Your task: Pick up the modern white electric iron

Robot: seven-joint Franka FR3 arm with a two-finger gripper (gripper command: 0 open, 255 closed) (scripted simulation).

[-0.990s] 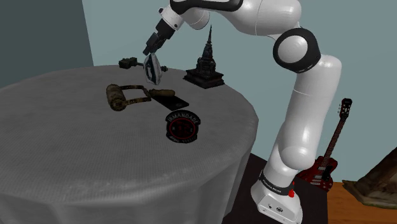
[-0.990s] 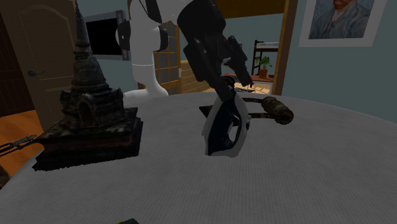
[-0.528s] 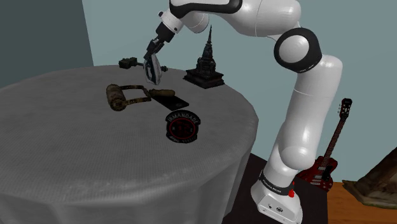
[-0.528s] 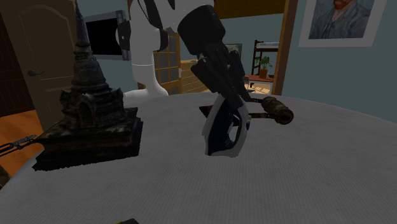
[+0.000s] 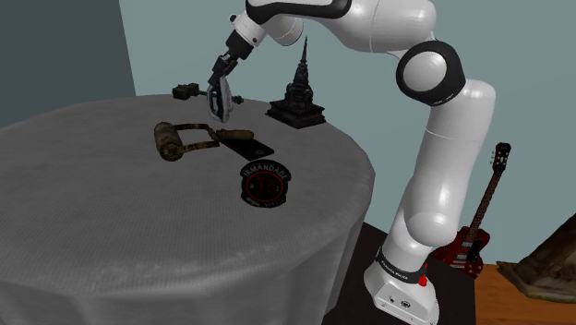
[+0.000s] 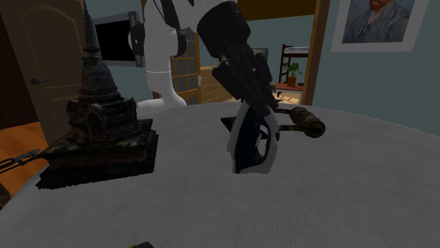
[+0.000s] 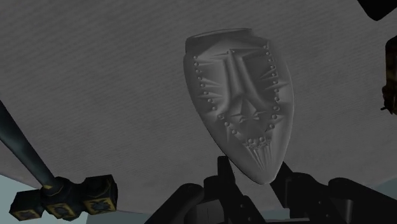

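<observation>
At the grey table's (image 5: 92, 231) far edge, the gripper (image 6: 263, 117) is pinching the rigid, probably heavy iron (image 6: 248, 151) by its pointed tip.

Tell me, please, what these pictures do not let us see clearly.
The iron handle: wrist view, hidden behind its own soleplate.
The statue tip: second exterior view, cut by the top edge.
The dark object beside the iron: shoulder view, too small to identify.
</observation>
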